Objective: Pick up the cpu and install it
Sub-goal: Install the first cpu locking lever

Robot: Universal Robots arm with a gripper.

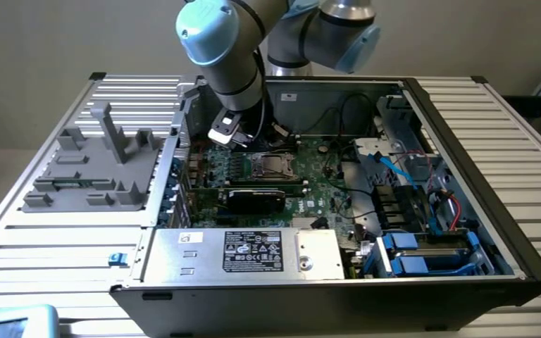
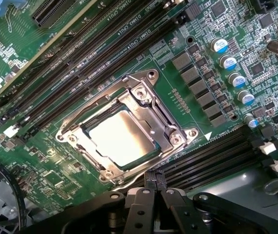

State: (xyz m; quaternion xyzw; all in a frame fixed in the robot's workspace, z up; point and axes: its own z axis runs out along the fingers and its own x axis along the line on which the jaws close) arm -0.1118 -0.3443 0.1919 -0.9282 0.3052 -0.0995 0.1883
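and the gripper [image 2: 154, 179] hung over the motherboard [image 2: 80, 58], fingers pinched fully together, gripping nothing. the cpu [image 2: 122, 139] sat flat inside its metal socket frame [image 2: 151, 111], near those fingertips, in the open computer case [image 1: 346, 306].

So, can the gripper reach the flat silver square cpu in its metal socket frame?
Probably yes: the cpu lies bare on top, the shut gripper close beside it, though the frame hems its edges.

The cpu [image 2: 122, 139] has a dull, smooth silver metal top. Its socket frame [image 2: 153, 114] is bright, shiny metal. The circuit board [image 2: 46, 165] is glossy green. The memory slots [image 2: 212, 151] are black plastic. The counter [image 1: 506, 134] is ribbed pale metal.
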